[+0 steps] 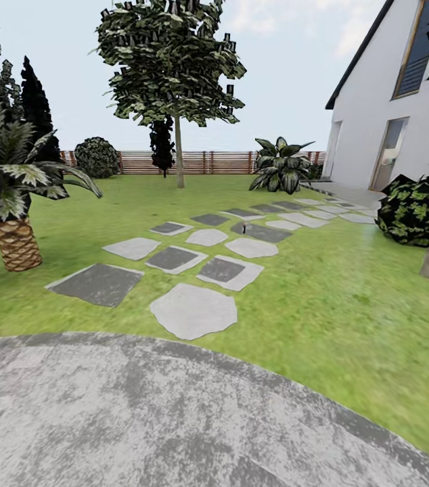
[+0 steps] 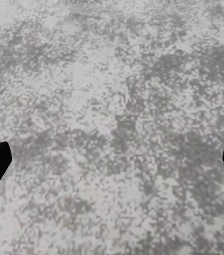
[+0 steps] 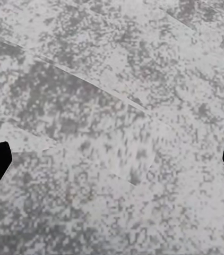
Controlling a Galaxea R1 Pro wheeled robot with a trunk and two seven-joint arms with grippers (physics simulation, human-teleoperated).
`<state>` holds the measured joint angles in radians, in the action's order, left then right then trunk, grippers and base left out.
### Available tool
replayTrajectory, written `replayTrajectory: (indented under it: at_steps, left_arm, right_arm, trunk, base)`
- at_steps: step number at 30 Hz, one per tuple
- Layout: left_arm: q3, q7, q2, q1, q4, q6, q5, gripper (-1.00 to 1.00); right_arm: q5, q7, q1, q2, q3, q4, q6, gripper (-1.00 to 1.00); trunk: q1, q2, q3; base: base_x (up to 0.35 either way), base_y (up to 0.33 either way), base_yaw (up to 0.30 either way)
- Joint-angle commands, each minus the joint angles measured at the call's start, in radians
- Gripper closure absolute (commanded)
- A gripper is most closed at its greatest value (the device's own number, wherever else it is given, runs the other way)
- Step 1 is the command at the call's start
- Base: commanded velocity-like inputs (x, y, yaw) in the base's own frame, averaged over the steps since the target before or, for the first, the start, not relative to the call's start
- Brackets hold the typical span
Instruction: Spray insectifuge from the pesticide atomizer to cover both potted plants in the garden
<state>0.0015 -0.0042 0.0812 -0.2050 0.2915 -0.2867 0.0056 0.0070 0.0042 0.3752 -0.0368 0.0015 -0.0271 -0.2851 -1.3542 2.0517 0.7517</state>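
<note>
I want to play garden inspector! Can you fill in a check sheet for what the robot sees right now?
Surface: grey mottled patio up close, green lawn beyond.
Job's things: tiny dark upright thing on a far stepping stone, too small to name.
Clutter: nothing seen.
Grippers: left gripper and right gripper both open, holding nothing, over grey paving.
Cables: nothing seen.
Surroundings: stepping stones, palm, tree, slatted fence, white house, bush.
</note>
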Motion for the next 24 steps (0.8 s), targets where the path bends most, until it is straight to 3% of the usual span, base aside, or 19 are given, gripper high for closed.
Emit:
replayTrajectory:
  at_steps: [1, 24]
  left_arm:
    - [0.0, 0.0, 0.0, -0.001, -0.001, -0.003, 0.001, -1.0]
    - [0.0, 0.0, 0.0, -0.001, -0.002, -0.003, 0.001, -1.0]
  right_arm:
    - [0.001, 0.0, 0.001, 0.0, 0.0, 0.001, -0.003, -1.0]
    - [0.001, 0.001, 0.001, 0.0, 0.0, 0.001, -0.003, -1.0]
  trunk:
    - [0.0, 0.0, 0.001]
    - [0.0, 0.0, 0.001]
  base:
    - [0.337, 0.0, 0.0]
    - [0.337, 0.0, 0.0]
